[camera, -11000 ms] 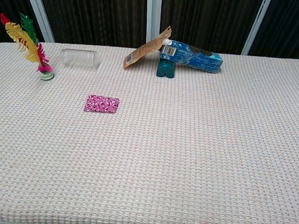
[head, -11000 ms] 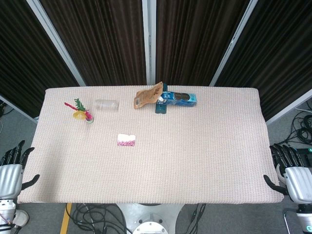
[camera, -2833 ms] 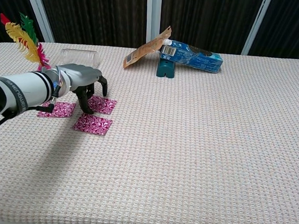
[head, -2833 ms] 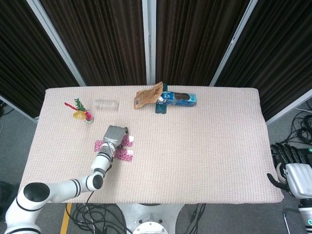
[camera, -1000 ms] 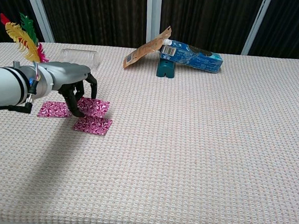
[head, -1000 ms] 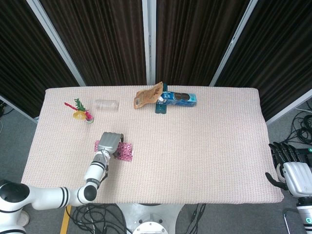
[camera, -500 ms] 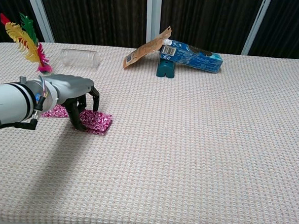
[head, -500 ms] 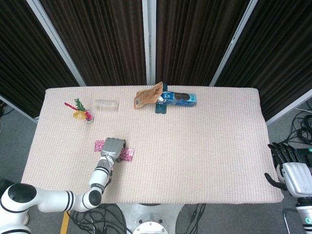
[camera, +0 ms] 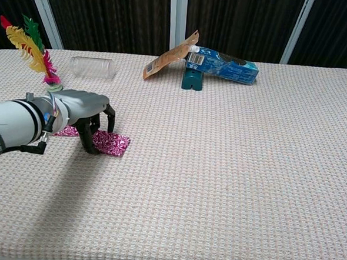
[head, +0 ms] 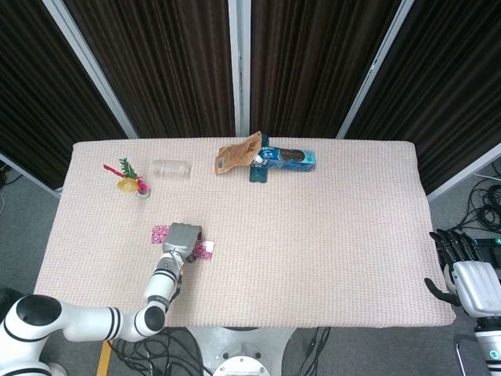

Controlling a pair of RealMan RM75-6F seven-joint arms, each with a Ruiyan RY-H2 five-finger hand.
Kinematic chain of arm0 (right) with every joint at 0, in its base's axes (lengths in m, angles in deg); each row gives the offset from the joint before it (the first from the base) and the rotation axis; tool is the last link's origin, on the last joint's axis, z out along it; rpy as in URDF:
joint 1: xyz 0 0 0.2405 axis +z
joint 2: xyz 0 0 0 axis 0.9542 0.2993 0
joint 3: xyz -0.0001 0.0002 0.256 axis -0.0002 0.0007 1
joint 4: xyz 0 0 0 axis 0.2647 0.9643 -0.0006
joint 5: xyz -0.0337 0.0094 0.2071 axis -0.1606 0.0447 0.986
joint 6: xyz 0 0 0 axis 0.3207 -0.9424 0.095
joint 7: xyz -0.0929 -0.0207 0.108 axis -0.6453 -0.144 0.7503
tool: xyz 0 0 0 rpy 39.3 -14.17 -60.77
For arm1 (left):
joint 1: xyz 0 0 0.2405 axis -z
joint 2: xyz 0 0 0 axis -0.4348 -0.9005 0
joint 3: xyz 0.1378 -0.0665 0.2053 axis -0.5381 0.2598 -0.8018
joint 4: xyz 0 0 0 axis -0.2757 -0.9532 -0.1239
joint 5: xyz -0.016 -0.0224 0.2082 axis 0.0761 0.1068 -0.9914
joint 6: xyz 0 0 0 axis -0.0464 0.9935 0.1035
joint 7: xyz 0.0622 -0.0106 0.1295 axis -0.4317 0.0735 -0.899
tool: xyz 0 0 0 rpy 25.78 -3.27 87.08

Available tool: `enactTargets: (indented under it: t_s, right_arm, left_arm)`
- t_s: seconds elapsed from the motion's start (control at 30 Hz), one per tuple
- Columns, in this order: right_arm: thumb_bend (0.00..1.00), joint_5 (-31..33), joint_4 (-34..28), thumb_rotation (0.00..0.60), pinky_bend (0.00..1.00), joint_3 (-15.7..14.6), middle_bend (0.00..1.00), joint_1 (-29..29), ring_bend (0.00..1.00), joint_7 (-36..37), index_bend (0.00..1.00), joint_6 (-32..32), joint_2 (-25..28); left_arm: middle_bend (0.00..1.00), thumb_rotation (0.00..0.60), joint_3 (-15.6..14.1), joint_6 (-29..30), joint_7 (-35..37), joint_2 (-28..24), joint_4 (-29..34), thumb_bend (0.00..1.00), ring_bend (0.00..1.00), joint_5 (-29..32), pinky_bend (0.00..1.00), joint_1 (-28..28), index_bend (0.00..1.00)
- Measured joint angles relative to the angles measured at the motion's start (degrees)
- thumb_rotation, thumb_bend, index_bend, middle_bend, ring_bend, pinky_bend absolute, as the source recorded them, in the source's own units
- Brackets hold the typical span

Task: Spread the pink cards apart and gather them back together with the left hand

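Observation:
My left hand (camera: pixel 83 110) (head: pixel 181 239) sits palm down over the pink patterned cards, its dark fingertips (camera: pixel 93 147) pressing on them. One card (camera: pixel 112 143) shows to the right of the fingers, seen in the head view as a pink corner (head: pixel 206 249). Another card (camera: pixel 67 130) (head: pixel 160 233) pokes out on the hand's left side. The rest of the cards lie hidden under the palm. My right hand (head: pixel 468 282) hangs off the table's right front corner, fingers apart, holding nothing.
A feathered shuttlecock (camera: pixel 34 53) (head: pixel 129 178) and a clear bottle lying on its side (camera: pixel 93 67) (head: pixel 171 168) sit behind the hand. A brown pouch (camera: pixel 169 60), a blue box (camera: pixel 225 62) and a dark green stand (camera: pixel 192 80) are at the back centre.
Over the last second the left hand drew toward the table's front and slightly left, sliding the upper card onto the lower one; the cards now overlap under the palm. The right hand stayed still.

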Motion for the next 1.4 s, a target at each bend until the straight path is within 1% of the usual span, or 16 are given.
enactTargets:
  t_s: [0.27,0.53,0.8,0.9,1.07,1.23,1.4]
  right_arm:
    - [0.18,0.1,0.1,0.571,0.00,0.0,0.07,-0.1,0.00,0.1,0.10,0.0,0.0]
    - [0.18,0.1,0.2,0.571,0.00,-0.1,0.07,-0.1,0.00,0.2,0.09,0.0,-0.1]
    - [0.18,0.2,0.3,0.572,0.00,0.0,0.07,-0.2,0.00,0.3,0.09,-0.2,0.0]
    - [0.18,0.2,0.4,0.571,0.00,0.0,0.07,-0.2,0.00,0.4,0.10,-0.3,0.0]
    - [0.18,0.0,0.4,0.577,0.00,0.1,0.07,-0.1,0.00,0.6,0.09,-0.3,0.1]
    - [0.18,-0.2,0.6,0.571,0.00,0.0,0.07,0.0,0.00,0.9,0.09,-0.1,-0.1]
    - [0.18,-0.5,0.3,0.574,0.00,0.0,0.07,0.3,0.00,0.5,0.10,0.0,-0.3]
  left_arm:
    - [0.89,0.600,0.0,-0.1,-0.5,0.5,-1.2,0.25,0.91,0.1,0.98,0.1,0.44]
    - [0.89,0.600,-0.1,-0.5,-0.7,0.3,-0.9,0.25,0.91,0.3,0.98,0.1,0.42]
    - [0.89,0.600,0.2,-0.3,-0.6,0.3,-0.4,0.25,0.91,-0.1,0.98,0.1,0.37]
    - [0.89,0.600,0.4,-0.3,-0.1,-0.3,0.6,0.25,0.91,-0.6,0.98,-0.1,0.36]
    - [0.89,0.600,0.8,2.0,1.8,-2.9,1.4,0.25,0.91,-2.6,0.98,-1.3,0.36]
    - [0.89,0.600,0.5,1.4,2.2,-4.4,-1.5,0.25,0.91,-1.0,0.98,-2.6,0.36]
    - [0.89,0.600,-0.3,-0.3,2.5,-4.5,-4.8,0.25,0.91,0.9,0.98,-3.9,0.37]
